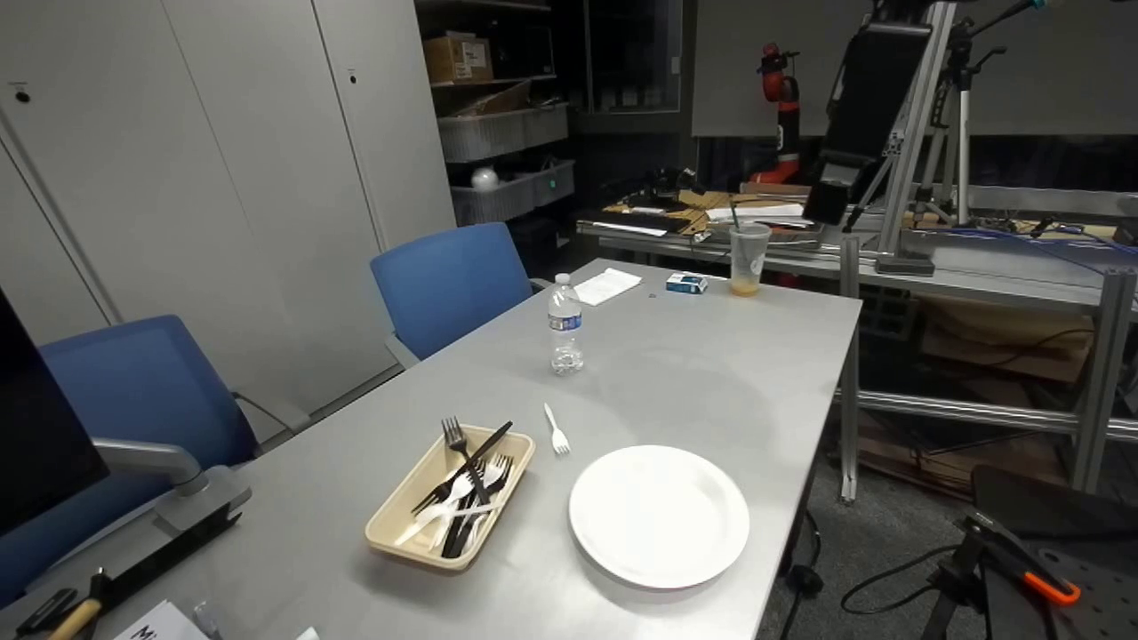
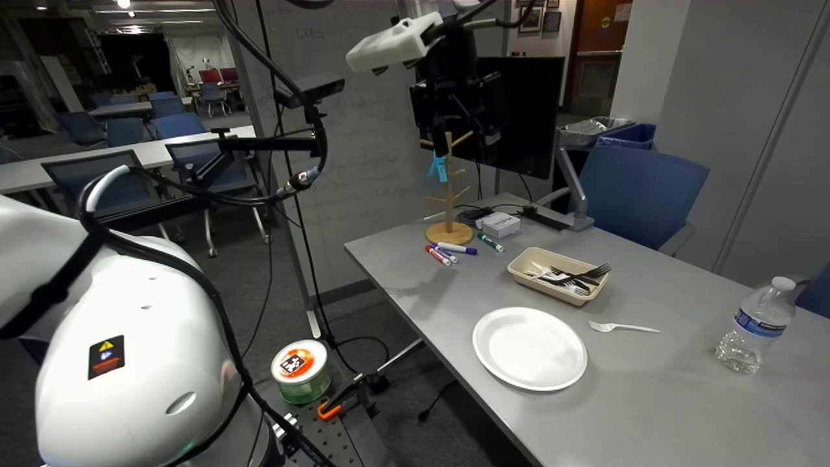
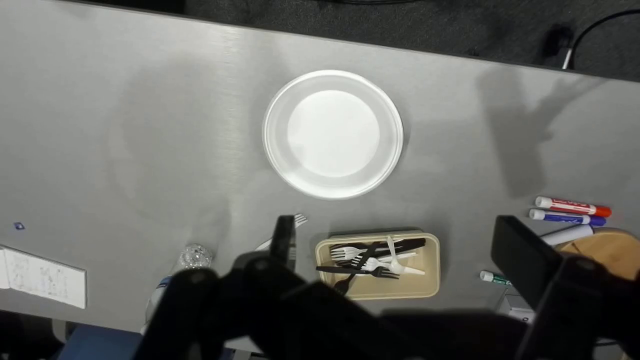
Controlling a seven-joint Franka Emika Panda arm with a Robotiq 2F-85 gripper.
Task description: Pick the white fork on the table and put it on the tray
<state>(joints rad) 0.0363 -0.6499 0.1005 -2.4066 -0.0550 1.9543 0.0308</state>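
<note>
The end effector hangs well above the tabletop, its jaws spread wide with nothing gripped; in the wrist view the tray shows below through the gap. That height probably serves to pass over the things beneath, and the wide spread suits an approach to something slim. The tray rests flat, carrying a jumble of black and white cutlery, which makes it look like the collecting place. The white fork lies alone and flat on the tabletop, near the tray but not touching it; in an exterior view it is to the tray's right, tines toward the near side, handle pointing to the far side. Set apart like that, it seems meant to be easy to single out, though so thin a thing will likely need a low, careful pinch across the handle. The round white plate sits nearer and farther right, apparently with no part in the job. Beyond the handle stands the water bottle, near enough that a careless sideways sweep could knock it. Farthest out are a plastic cup, a small box and a white paper.
</note>
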